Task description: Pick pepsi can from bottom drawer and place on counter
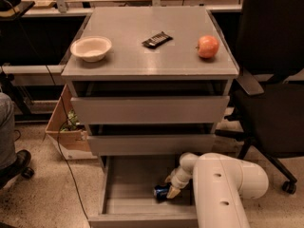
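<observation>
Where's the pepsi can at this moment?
In the camera view, the pepsi can is inside the open bottom drawer, right of its middle, right beside the gripper reaching in from the right.

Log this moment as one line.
phase: grasp | gripper: inside open bottom drawer, at pepsi can | pepsi can: on drawer floor | counter: can not yet placed
</observation>
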